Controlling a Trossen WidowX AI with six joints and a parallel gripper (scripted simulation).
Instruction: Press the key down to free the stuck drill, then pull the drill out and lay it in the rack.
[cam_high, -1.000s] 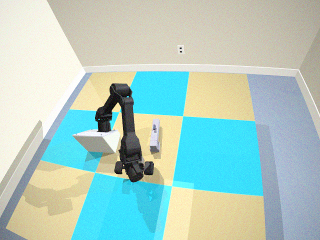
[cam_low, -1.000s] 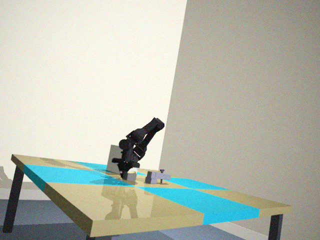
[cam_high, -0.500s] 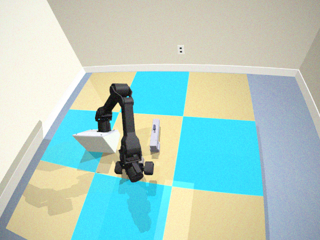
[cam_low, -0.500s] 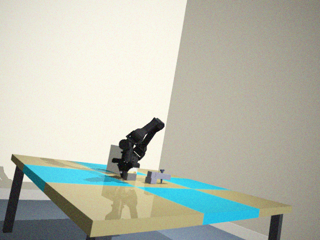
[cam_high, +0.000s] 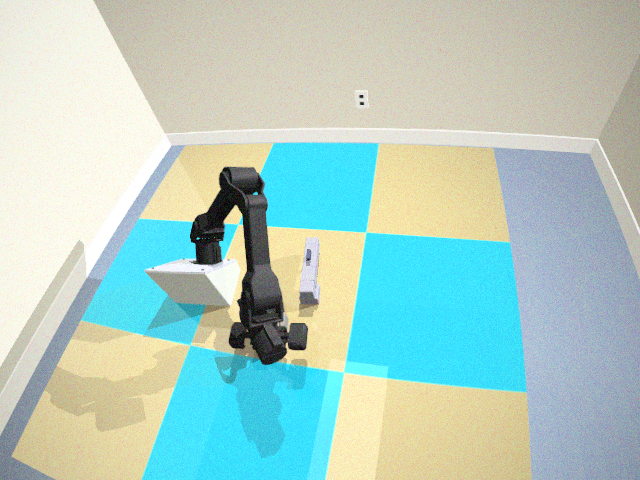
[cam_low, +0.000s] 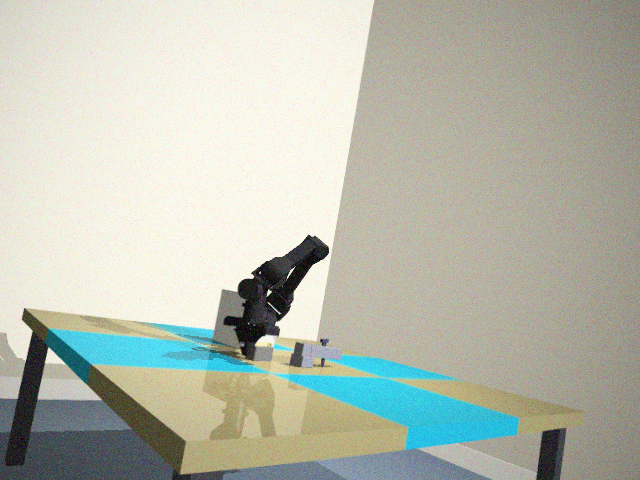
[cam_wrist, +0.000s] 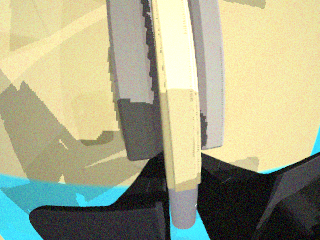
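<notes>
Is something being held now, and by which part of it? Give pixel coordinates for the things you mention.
Yes: the long cream bar with a grey round end (cam_low: 266, 341) (cam_wrist: 181, 135), held near that grey end.
</notes>
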